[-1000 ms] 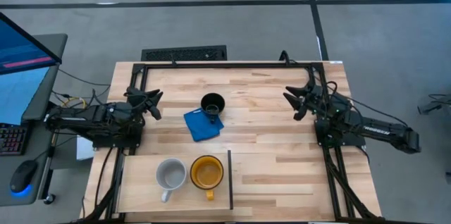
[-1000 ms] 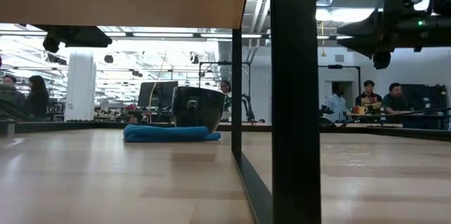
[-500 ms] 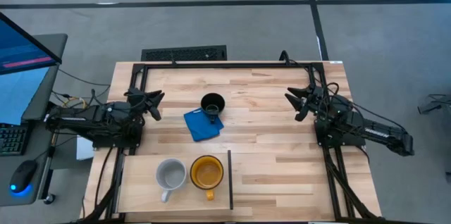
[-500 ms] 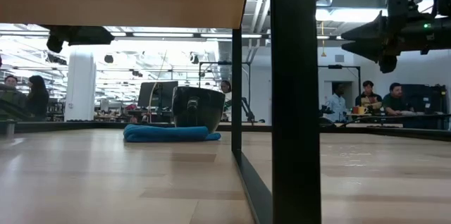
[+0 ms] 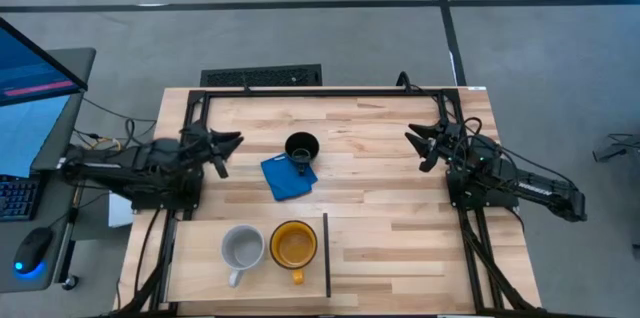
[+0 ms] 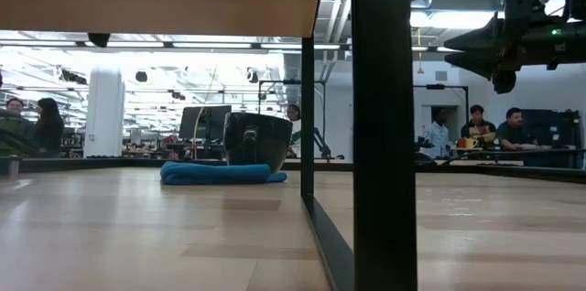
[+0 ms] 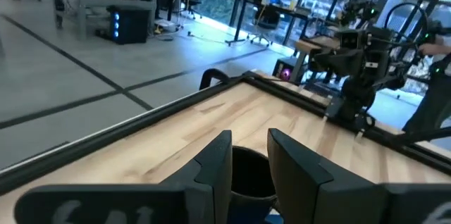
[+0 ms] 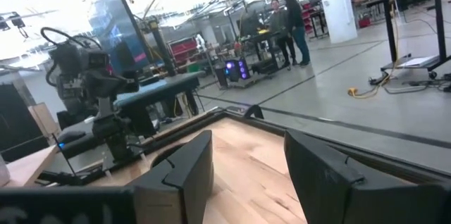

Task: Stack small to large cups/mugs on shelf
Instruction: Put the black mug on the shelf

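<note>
- From the left wrist, your left claw (image 7: pixel 250 164) hides only the edges of the black mug (image 7: pixel 252 175) between its fingers.
- At desk height, the shelf's dark divider (image 6: pixel 383 126) blocks the middle, and neither shelf mug shows.

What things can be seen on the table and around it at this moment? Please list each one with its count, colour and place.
Black mug: one, glossy black, on the blue cloth's far corner.
Blue cloth: one, blue, flat on the table's middle.
Grey mug: one, light grey, on the shelf.
Yellow mug: one, yellow, on the shelf beside the grey mug.
Shelf: one, pale wood, near edge of the table.
Table: one, planked wood.
Left gripper: dark, fingers open, aimed at the black mug.
Right gripper: dark, fingers open, over the table's right side.
</note>
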`<state>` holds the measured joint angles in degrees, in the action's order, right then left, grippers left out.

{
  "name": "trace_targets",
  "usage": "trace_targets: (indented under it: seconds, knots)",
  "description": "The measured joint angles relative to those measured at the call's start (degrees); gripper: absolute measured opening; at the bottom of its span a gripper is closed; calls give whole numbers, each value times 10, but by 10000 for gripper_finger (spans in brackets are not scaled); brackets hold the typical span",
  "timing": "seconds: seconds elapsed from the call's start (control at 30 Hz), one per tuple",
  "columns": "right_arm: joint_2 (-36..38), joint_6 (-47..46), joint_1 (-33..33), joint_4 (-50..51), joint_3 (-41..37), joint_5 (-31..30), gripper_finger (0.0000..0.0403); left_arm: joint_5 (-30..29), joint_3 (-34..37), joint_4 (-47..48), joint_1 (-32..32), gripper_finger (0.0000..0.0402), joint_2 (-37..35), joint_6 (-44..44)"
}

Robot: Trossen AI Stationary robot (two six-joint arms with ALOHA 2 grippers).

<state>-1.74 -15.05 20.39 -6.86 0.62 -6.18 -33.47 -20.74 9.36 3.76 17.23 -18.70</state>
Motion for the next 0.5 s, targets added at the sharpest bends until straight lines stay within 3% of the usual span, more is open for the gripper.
trace_targets:
  seconds: [0.33, 0.5]
  knots:
    - [0, 0, 0, 0, 0, 0, 200, 35, -100, 37, 0, 85, 144, 7]
    - [0, 0, 0, 0, 0, 0, 200, 8, -155, 54, -4, 112, 241, 63]
